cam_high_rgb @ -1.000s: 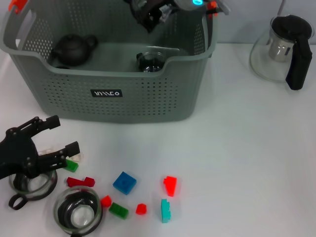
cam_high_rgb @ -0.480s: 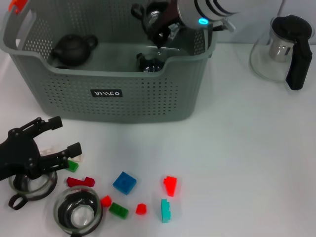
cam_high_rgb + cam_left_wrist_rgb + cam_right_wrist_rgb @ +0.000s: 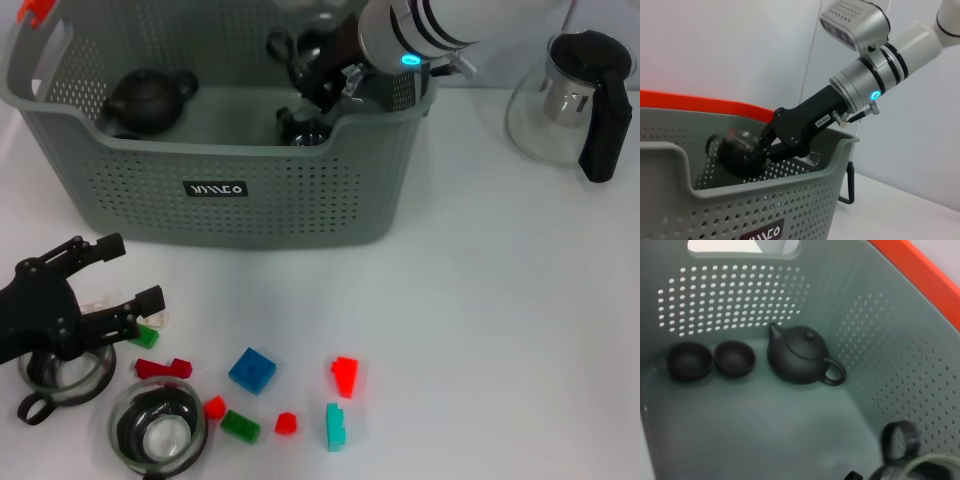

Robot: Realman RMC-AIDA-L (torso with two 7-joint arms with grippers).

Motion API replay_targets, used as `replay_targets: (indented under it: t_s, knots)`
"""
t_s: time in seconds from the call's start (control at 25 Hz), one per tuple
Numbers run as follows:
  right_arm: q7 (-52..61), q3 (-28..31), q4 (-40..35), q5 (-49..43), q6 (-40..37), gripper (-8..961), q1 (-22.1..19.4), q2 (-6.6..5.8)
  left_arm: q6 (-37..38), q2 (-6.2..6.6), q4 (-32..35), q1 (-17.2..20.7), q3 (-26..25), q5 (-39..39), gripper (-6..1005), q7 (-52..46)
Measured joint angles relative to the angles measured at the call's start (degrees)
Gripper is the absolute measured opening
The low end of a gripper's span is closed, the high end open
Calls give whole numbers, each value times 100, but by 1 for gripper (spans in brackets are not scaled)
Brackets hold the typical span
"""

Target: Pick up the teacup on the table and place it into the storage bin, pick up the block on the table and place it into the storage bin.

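From your head view, the right gripper [image 3: 318, 75] reaches into the storage bin [image 3: 300, 190] at upper centre, a glass teacup [image 3: 305, 125] just below it; its grip can't be judged. The left gripper [image 3: 105, 290] hangs spread at lower left beside two glass cups and several blocks. Your right wrist view shows two dark cups [image 3: 710, 360] and one dark teapot [image 3: 800, 356] inside.

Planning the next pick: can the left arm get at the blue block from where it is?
Probably yes. The left gripper sits low over the table near the glass cups, and the blue block lies in the open close by, with only small red and green blocks around it.
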Motion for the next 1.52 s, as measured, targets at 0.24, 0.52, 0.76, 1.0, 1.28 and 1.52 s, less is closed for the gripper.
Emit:
replay_targets:
  t_s: [0.24, 0.52, 0.76, 1.0, 1.28, 1.52]
  knots:
    - [40, -30, 35, 12, 10, 153, 2, 0, -1, 4, 0, -11, 7, -5, 935, -5]
    - [86, 86, -73, 150, -94, 247, -24, -32, -1, 5, 0, 2, 1, -10, 935, -6]
    - [186, 261, -1440, 466, -644, 311, -737, -60, 48, -1, 0, 18, -17, -30, 935, -5]
    - [-574, 302, -3724, 2202, -1260, 476, -2435, -73, 63, -4, -15, 1, -24, -125, 935, -54]
    - [-3047, 1050, -3983, 5261, -2960, 786, -4405, -87, 70, 50, -163, -140, -25, -359, 935, -278]
    - [-5174, 2145, -2002, 6049, -5255, 917, -5163, -110, 39, 95, -275, -285, -26, -609, 935, -414]
